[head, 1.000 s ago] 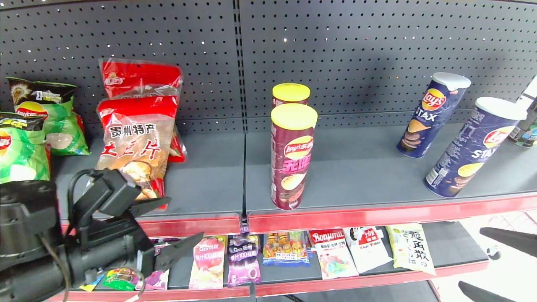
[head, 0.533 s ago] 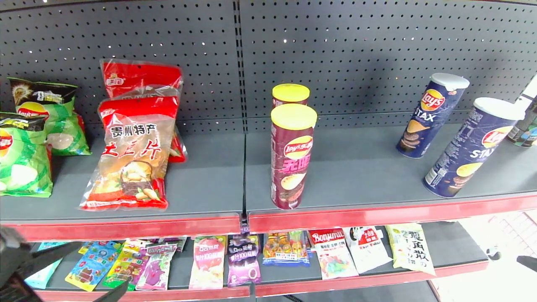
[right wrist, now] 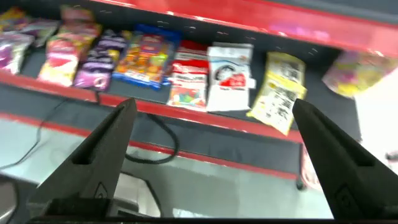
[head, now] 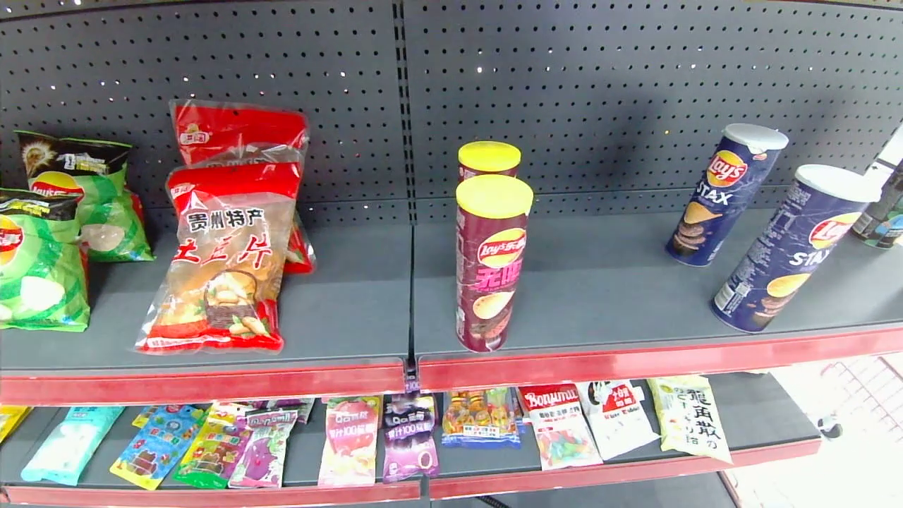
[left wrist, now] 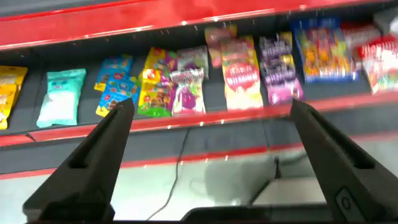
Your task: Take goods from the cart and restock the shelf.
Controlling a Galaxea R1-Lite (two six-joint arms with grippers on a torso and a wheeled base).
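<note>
The grey upper shelf [head: 621, 282] holds green chip bags [head: 39, 261], two red bags of potato slices [head: 219, 268], two maroon cans with yellow lids [head: 492, 261] and two blue cans [head: 726, 194]. My left gripper [left wrist: 211, 104] is open and holds nothing; it hangs low in front of the lower shelf's candy packets [left wrist: 239, 68]. My right gripper [right wrist: 214, 104] is also open with nothing in it, before the white and yellow packets [right wrist: 227, 74] farther along that lower shelf.
The lower shelf [head: 769, 413] carries a row of flat sweet packets [head: 409, 430] behind a red lip. Bare grey shelf lies between the red bags and the maroon cans, and between those cans and the blue ones. A black cable [right wrist: 155, 146] lies on the floor below.
The left arm has moved out of the head view at the lower left, uncovering the front red bag. The right gripper's fingers have left that view at the lower right.
</note>
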